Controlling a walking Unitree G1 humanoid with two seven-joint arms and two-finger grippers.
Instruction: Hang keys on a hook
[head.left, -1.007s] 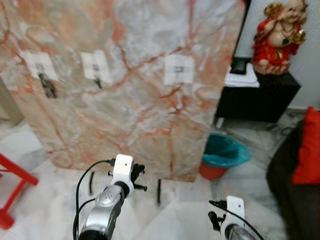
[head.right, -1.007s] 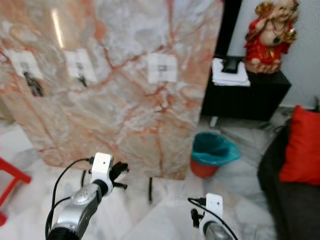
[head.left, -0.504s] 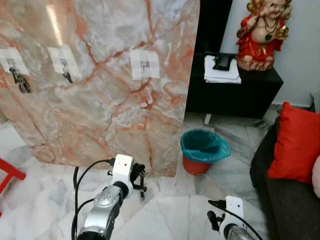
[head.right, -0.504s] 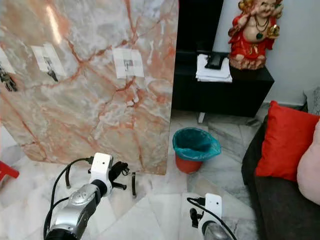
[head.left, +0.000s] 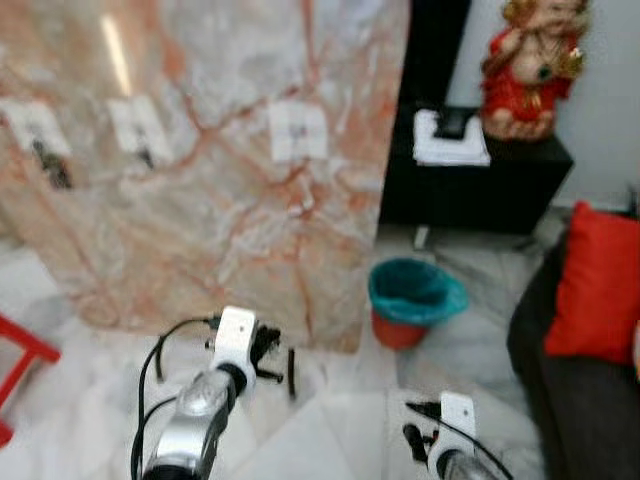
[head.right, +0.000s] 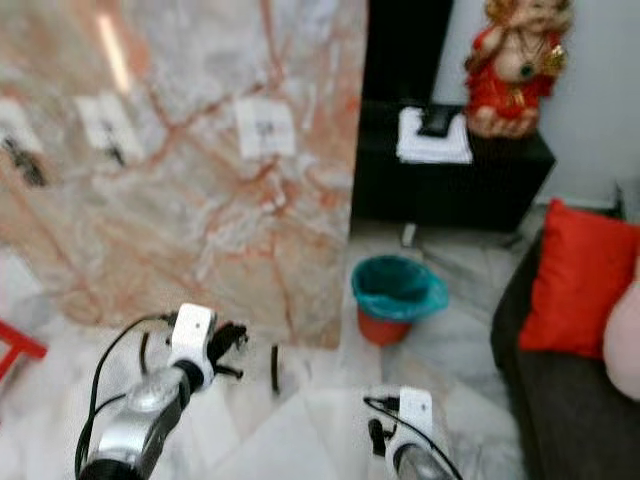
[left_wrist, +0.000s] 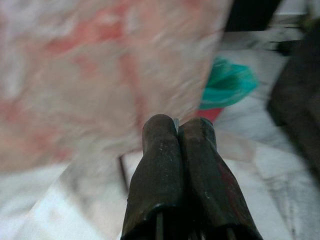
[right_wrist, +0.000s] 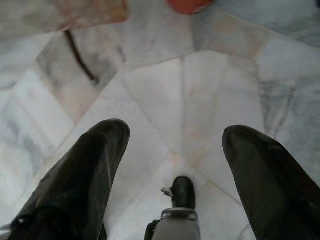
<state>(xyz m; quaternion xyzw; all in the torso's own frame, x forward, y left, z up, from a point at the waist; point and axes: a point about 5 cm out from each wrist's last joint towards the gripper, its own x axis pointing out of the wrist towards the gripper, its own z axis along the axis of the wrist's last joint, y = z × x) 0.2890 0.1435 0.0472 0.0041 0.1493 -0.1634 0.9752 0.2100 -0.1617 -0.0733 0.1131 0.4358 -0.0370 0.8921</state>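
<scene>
- Far left: a red frame stands on the marble floor, off the working line.
- Marble slab leans upright ahead of the robot. Three pale tape patches sit in a row across it, each with a small dark hook at a height an arm could reach; the leftmost seems to carry something dark, too blurred to name.
- Left gripper is raised low in front of the slab. In the wrist view its fingers are pressed tightly together, with a thin sliver of metal at the tips. Judgement: it may be pinching the keys, but no keys can be made out.
- Thin dark strip lies on the floor just beside that gripper.
- Right gripper hangs low, fingers spread wide over bare floor, holding nothing; likely idle.
- Right of slab: teal-lined bin, black cabinet bearing a red figurine, red cushion.
</scene>
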